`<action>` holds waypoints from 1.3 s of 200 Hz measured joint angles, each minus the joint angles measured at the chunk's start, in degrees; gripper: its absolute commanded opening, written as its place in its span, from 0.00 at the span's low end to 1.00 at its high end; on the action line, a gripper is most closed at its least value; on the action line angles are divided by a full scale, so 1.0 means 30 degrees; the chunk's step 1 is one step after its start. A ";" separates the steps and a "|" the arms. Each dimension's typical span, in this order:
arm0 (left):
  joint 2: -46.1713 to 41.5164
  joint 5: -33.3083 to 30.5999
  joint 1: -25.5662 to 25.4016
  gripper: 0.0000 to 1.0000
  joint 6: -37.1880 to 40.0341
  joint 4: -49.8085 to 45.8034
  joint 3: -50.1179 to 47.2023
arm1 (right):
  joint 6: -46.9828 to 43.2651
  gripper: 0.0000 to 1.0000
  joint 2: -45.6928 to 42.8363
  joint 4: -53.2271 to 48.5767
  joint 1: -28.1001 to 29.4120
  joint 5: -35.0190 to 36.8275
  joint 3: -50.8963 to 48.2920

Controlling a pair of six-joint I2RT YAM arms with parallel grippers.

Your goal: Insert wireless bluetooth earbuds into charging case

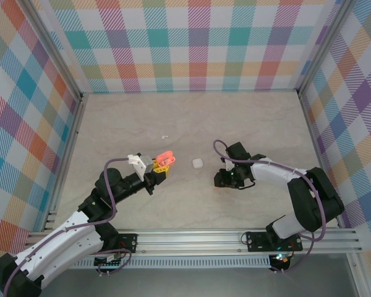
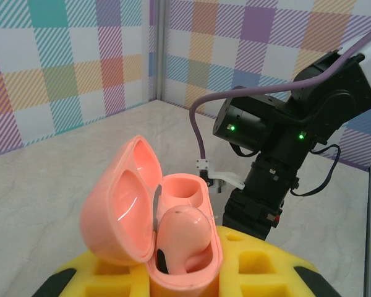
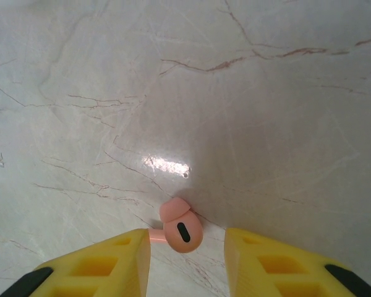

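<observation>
Left tool (image 1: 159,166): closed around the base of a coral-pink rounded plastic charging case (image 2: 127,210); apparently raised off the pale marbled worktop (image 1: 142,117), lid hinged open above the yellow fingers (image 2: 260,260).
Near socket: filled by one coral-pink glossy plastic earbud (image 2: 182,232), just ahead of the left tool's fingers; seating depth hard to judge.
Far socket (image 2: 179,189): empty, ready for the mate.
Right tool (image 3: 187,247): partly open, pointing down at the worktop, holding nothing.
Loose earbud: second coral-pink plastic earbud (image 3: 182,229) lying on the worktop between the right tool's fingers, near the tips, stem toward one finger; contact with that finger not clear.
White set: small white rounded plastic case (image 1: 197,163) on the worktop between the two tools, lid apparently shut; tiny white speck (image 1: 165,137) farther out beyond the left tool, possibly an earbud, too small to tell.
Done: by the look of it, one pink earbud home.
Left: grasp of the loose pink earbud, transfer into the empty socket, then probably the white pair; well under halfway.
</observation>
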 measured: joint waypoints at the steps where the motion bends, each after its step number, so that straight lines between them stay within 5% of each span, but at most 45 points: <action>1: -0.0007 0.0000 0.0000 0.13 0.0000 0.0000 0.0000 | 0.0000 0.37 0.0000 0.0000 0.0000 0.0007 0.0000; 260: -0.0007 0.0160 0.0000 0.14 0.0007 -0.0044 0.0000 | -0.0517 0.18 0.0124 -0.0597 0.0998 0.1071 0.1231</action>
